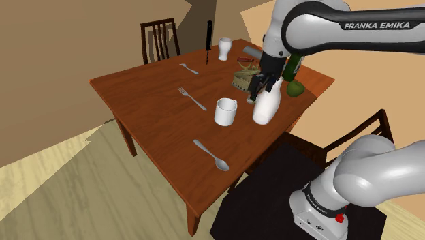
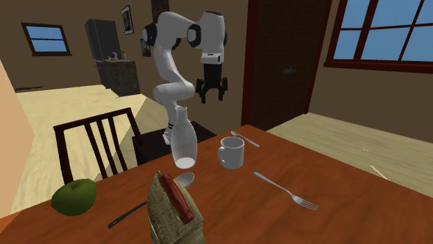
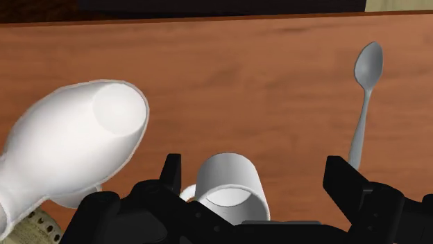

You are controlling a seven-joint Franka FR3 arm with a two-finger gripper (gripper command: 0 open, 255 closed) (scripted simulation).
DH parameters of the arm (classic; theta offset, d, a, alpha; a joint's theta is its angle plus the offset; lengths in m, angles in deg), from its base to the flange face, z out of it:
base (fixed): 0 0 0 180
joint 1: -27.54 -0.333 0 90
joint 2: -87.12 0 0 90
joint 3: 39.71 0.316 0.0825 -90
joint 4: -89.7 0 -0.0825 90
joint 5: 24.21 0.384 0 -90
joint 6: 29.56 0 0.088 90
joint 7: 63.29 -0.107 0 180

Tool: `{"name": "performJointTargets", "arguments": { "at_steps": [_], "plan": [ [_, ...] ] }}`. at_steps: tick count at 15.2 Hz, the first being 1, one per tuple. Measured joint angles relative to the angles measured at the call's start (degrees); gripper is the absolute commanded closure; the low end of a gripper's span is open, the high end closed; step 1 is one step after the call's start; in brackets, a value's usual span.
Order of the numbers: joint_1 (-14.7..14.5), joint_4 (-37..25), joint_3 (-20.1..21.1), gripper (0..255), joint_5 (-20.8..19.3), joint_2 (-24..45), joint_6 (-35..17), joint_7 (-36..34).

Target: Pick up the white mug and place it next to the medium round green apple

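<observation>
A white mug [image 1: 226, 112] [image 2: 231, 152] stands upright on the brown wooden table [image 1: 153, 112], its handle toward the tall white bottle [image 1: 266, 107] beside it. A green apple [image 1: 295, 89] [image 2: 74, 196] lies near the table edge, beyond the bottle. My black gripper [image 1: 264, 85] [image 2: 211, 95] hangs open, well above the table, over the bottle and mug. In the wrist view the mug [image 3: 229, 187] shows far below, close to one finger [image 3: 170, 173], untouched; the other finger [image 3: 340, 179] stands wide apart.
The bottle [image 3: 76, 142] [image 2: 183, 141] rises close to the mug. A sandwich [image 1: 244, 76] [image 2: 173, 208] sits near the apple. A spoon [image 1: 212, 155] [image 3: 364, 104], a fork [image 1: 193, 99], a knife [image 1: 208, 37] and a small white cup [image 1: 225, 48] lie about. Chairs [image 1: 161, 39] flank the table.
</observation>
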Motion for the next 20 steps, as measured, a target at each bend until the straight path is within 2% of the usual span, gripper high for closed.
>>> {"name": "performJointTargets", "arguments": {
  "at_steps": [8,14,20],
  "plan": [
    [-0.55,-3.57,1.75,0,0.75,15.97,-13.75,-2.32],
    [-0.89,-8.3,2.79,0,0.5,27.85,-21.89,-4.05],
    [-0.98,-7.81,2.99,0,0.09,32.32,-27.01,-4.6]
  ]
}}
